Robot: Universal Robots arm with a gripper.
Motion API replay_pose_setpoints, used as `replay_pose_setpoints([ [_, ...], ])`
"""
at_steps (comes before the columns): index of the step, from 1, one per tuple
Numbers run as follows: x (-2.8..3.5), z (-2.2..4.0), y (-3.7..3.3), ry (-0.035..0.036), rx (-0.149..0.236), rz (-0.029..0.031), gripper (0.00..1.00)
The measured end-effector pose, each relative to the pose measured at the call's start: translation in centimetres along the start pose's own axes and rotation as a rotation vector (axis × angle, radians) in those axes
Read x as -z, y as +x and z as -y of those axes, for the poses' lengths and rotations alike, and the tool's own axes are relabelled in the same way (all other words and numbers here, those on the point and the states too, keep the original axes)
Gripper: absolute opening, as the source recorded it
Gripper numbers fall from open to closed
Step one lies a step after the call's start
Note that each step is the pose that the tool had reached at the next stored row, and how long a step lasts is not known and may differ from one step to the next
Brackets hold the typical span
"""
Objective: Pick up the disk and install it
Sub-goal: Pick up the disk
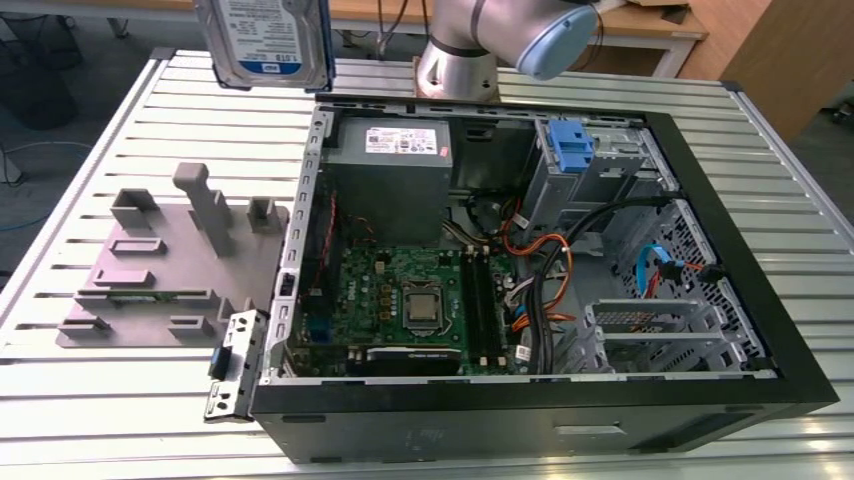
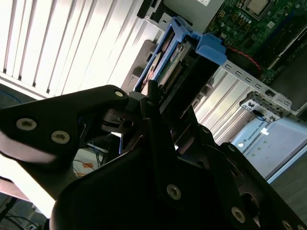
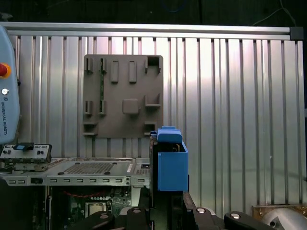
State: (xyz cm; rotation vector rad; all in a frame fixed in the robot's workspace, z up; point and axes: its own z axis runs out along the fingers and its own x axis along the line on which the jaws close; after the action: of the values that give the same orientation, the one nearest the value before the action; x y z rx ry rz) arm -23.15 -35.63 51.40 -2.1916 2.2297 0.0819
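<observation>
Starting at the exterior view's left, a grey fixture plate (image 1: pixel 147 280) with upright pegs lies flat on the slatted metal table (image 1: pixel 80 150). Above and to its right, at the upper left of the frame, the disk (image 1: pixel 263 40) hangs upright in the air with its white-and-blue label toward the camera. It is clear of the table, well apart from the plate, and outside the computer case (image 1: pixel 754 300). Right of the disk, at the top centre, rises the silver, blue-capped robot arm (image 1: pixel 461 55). The open black case occupies the centre and right of the frame. A grey power supply (image 1: pixel 387 170) sits in its upper left corner and the green motherboard (image 1: pixel 387 290) lies below that. A bare blue bracket (image 1: pixel 570 150) stands in the drive cage toward the upper right, with orange cables (image 1: pixel 554 245) looping beneath it. In both wrist views the gripper (image 2: pixel 152 103) (image 3: pixel 165 207) is clenched on one end of the disk (image 2: pixel 168 67) (image 3: pixel 171 165), seen edge-on with its blue side rail showing, and the fixture plate lies on the table beyond it.
</observation>
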Motion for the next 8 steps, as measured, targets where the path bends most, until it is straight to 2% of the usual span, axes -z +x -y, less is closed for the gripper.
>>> replay_pose_setpoints([
  [8, 0.04, 1.71, -0.03, 0.0000, 0.000, 0.0001, 0.35],
])
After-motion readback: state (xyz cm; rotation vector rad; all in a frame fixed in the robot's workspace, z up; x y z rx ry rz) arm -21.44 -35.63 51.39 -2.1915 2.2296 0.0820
